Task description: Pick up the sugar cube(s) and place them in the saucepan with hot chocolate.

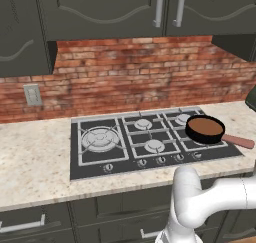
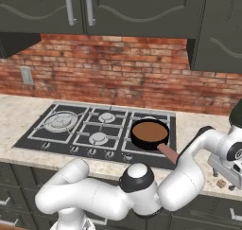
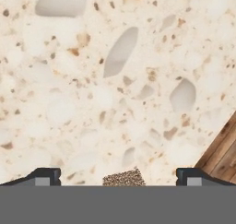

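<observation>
A small brown speckled sugar cube (image 3: 123, 177) lies on the speckled beige counter (image 3: 115, 80), between the two dark fingertips (image 3: 46, 176) of my gripper (image 3: 119, 177). The jaws stand wide apart on either side of the cube, with gaps to it. In the right base view the gripper (image 2: 222, 181) points down at the sugar cube (image 2: 220, 182) on the counter right of the stove. The saucepan with hot chocolate (image 1: 205, 128), black with brown liquid and a reddish-brown handle (image 1: 239, 141), sits on the stove's right burner; it shows again as the saucepan (image 2: 150, 133).
The black cooktop (image 2: 61, 139) has several burners and a row of front knobs. A brick wall and dark cabinets stand behind and above. A wood-grain surface (image 3: 223, 154) shows past the counter's edge beside the right fingertip. A wall socket (image 1: 32, 94) sits at the left.
</observation>
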